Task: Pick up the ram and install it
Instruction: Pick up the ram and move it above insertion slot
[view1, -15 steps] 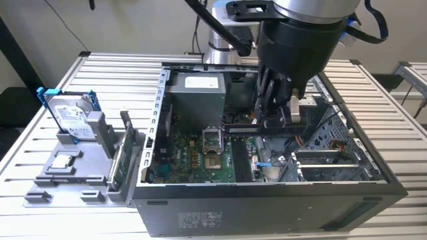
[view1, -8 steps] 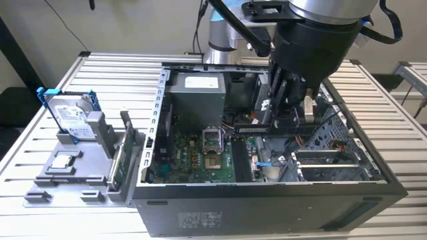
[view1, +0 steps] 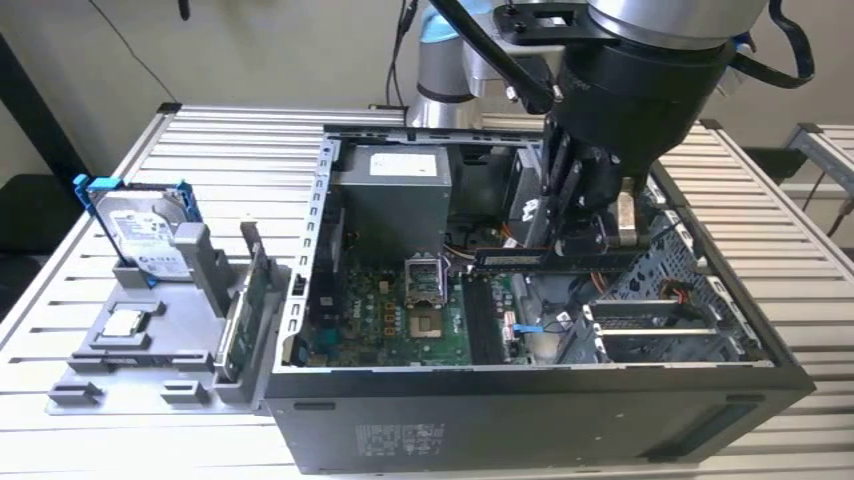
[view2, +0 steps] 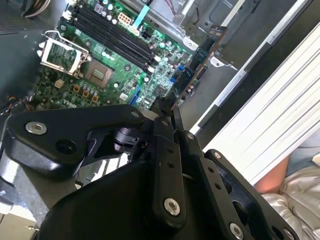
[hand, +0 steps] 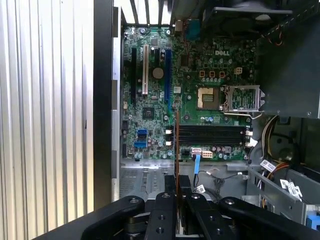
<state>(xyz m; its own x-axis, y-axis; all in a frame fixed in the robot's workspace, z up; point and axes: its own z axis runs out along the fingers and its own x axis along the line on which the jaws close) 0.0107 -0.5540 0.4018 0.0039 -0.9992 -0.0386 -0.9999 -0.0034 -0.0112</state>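
The fingers (hand: 166, 215) are clamping the ram (view1: 511, 259) above the memory slots (hand: 212, 135); turning it parallel to them is probably mattering most.

The arm (view1: 641, 70) reaches downward, its end effector (view1: 577, 250) clamped on the ram (view1: 514, 259).

The motherboard (hand: 190, 100) is seen as bright green, crossed by black memory slots (hand: 212, 135) and by one white slot (hand: 146, 70) and one blue slot (hand: 167, 75). The ram (view1: 514, 259) is shown dark, with black chips, and the end effector (view1: 577, 245) is black. The computer case (view1: 534, 420) is dark grey. The table (view1: 227, 150) is patterned with pale silver ribs. The hard drive (view1: 140, 235) is silver, edged by blue rails (view1: 91, 190); its holder (view1: 74, 392) is plain grey.
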